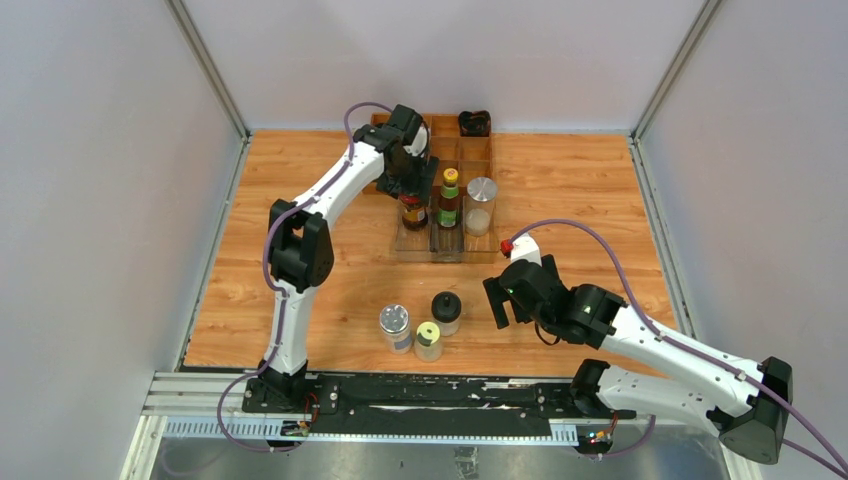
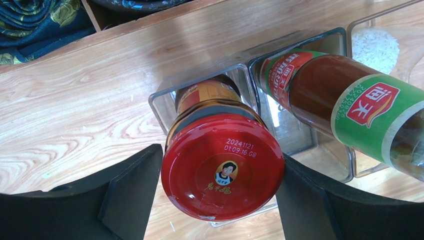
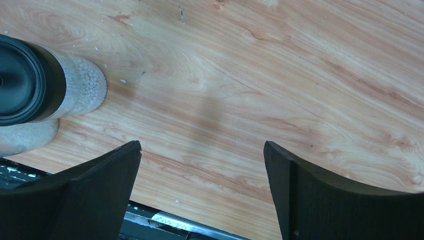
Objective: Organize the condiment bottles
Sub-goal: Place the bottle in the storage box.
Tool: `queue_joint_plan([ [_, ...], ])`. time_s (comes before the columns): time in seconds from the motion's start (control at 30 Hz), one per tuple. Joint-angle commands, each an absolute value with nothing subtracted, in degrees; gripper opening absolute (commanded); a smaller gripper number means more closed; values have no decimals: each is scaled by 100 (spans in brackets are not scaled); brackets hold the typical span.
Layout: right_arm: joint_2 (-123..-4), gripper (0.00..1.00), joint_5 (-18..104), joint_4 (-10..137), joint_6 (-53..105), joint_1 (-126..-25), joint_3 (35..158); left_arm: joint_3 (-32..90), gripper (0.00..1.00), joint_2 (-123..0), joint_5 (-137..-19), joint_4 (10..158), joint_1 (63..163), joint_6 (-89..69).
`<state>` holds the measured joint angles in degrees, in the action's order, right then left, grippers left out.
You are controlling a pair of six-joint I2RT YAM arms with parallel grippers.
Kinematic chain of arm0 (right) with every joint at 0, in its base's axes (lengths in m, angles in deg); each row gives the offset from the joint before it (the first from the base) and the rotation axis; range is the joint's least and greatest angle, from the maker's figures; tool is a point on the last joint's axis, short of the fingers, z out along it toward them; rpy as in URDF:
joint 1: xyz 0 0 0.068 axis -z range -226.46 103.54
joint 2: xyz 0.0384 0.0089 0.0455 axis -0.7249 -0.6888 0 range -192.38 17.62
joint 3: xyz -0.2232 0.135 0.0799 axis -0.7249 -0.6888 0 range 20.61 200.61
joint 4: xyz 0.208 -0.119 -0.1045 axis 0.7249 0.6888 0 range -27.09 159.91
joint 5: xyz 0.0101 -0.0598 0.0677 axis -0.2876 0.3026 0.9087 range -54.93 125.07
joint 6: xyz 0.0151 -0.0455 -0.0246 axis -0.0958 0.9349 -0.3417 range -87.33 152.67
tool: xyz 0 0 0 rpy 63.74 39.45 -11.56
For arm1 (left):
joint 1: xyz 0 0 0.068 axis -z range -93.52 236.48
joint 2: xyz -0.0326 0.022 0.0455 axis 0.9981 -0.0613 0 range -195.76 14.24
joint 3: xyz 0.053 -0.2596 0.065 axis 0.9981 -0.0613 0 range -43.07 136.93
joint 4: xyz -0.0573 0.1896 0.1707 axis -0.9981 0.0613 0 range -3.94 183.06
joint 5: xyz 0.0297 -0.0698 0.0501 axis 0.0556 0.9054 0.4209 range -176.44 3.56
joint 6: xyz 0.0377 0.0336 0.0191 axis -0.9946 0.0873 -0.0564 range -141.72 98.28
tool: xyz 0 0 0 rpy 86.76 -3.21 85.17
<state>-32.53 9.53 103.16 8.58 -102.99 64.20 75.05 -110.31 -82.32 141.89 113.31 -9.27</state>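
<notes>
Top camera looks steeply down on the whole table [image 1: 560, 180] from behind. Wrist cameras look down at close range, sharing its red-lidded jar [image 2: 222, 167] and black-lidded jar [image 3: 22, 82].

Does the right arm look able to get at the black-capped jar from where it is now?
Likely yes: the right pincer is open close beside the black-capped jar, with only bare table between them.

Under the left gripper [image 2: 220, 160] lies a wood-grain table [image 2: 75, 100], with 3 plain pale-grey walls [image 1: 450, 50] beyond it and on either side.
</notes>
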Motion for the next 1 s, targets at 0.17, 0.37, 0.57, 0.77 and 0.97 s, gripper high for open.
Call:
queue_joint_plan([
  [0.17,-3221,99,861,10326,910,-10359,6333,7219,86,-10612,-8155,14205,11303,-1003],
  [0.37,-3232,99,857,10312,899,-10360,6322,6821,86,-10337,-8221,14196,11312,-1037],
  [0.57,-3231,99,870,10307,903,-10359,6314,6456,86,-10063,-8175,14196,11318,-1073],
  [0.77,-3214,99,897,10305,903,-10358,6315,6044,85,-9676,-8245,14181,11344,-1051],
  [0.97,-3177,99,927,10306,882,-10359,6305,5448,86,-9088,-8307,13999,11373,-995],
])
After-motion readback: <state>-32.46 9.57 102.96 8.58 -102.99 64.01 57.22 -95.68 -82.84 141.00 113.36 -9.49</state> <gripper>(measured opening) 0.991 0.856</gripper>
